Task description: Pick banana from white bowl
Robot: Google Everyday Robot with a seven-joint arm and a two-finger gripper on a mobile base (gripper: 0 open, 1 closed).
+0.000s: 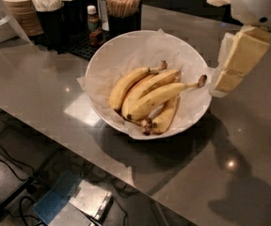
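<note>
camera view: large round white bowl [94, 65] sits mid-frame on a smooth grey countertop [41, 88], lined w/ crinkled white paper [140, 48] that pokes over the rim at 3 and 9 o'clock. ripe yellow curved banana w/ the long thin stem [159, 98] lies on top of the bunch inside the bowl, running from a dark tip at approx 7 o'clock up to its brown stem knob near the rim at 3 o'clock. three shorter-stemmed yellow bananas [126, 86] lie w/ it, two on its 10 o'clock side and one under it toward 6 o'clock, all touching. cream blocky two-finger gripper [230, 72] hangs outside the bowl at 3 o'clock, its lower end just beside the rim and the paper edge, near the knob but apart from the banana; it's spread wide open, and it holds nothing. white rounded arm housing [260, 4] is above it at frame 1 o'clock. behind the bowl at 11–12 o'clock: black cup of wooden stir sticks [123, 6], small brown bottle w/ white cap [94, 25], stack of tan lids [21, 13]. blue flat box [53, 204] lies on the floor at frame 7 o'clock.
</note>
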